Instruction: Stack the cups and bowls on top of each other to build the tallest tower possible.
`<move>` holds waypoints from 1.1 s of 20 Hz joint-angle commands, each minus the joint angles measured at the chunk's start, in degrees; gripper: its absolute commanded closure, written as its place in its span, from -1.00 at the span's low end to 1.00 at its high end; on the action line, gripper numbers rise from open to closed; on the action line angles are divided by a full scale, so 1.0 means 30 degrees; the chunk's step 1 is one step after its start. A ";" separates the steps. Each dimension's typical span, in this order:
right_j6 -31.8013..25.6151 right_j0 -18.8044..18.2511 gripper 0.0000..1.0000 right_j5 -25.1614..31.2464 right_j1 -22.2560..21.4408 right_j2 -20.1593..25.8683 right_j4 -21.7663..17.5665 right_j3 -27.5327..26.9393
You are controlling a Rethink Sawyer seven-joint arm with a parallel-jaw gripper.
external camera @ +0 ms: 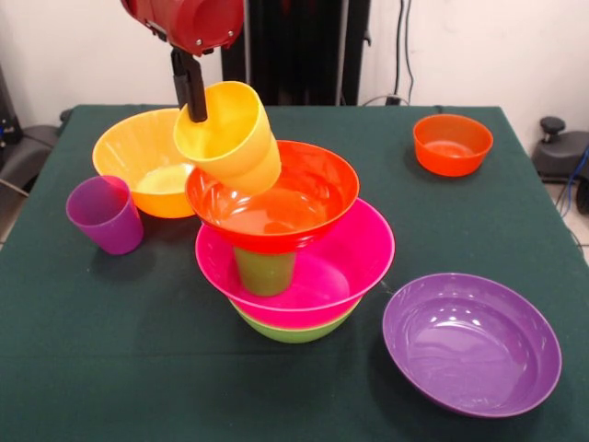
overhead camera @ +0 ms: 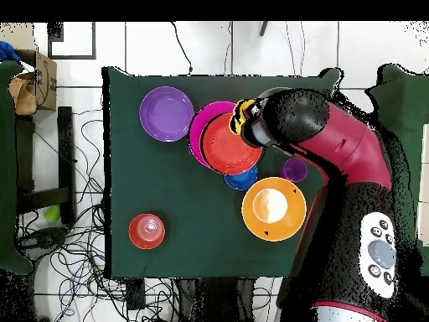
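Fingers of my gripper [external camera: 195, 97] pinch the rim of the yellow cup [external camera: 230, 136], one black finger showing against its inner wall, and I hold it tilted over the red-orange bowl [external camera: 281, 198], its lower edge at or just above the bowl's inside, so it can crown the tower. Below, that bowl rests on the green cup [external camera: 265, 270], standing in the pink bowl [external camera: 304, 276] over the lime green bowl [external camera: 293, 330], a narrow support, so I judge a gentle release is needed. Purple cup [external camera: 104, 214], orange bowl [external camera: 143, 161] and purple bowl [external camera: 471, 343] wait aside.

Front view slanting down on table [external camera: 83, 368] from high up, overhead straight down, both sharing it
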 commanded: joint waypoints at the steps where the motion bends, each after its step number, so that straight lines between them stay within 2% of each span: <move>1: 0.1223 0.0287 1.00 -0.1523 0.0346 0.1004 -0.0577 0.1467; 12: 0.2235 0.1057 1.00 -0.2262 0.0292 0.0635 -0.0420 0.2116; 22: 0.2614 0.1590 1.00 -0.3917 0.0210 0.0546 -0.0081 0.3981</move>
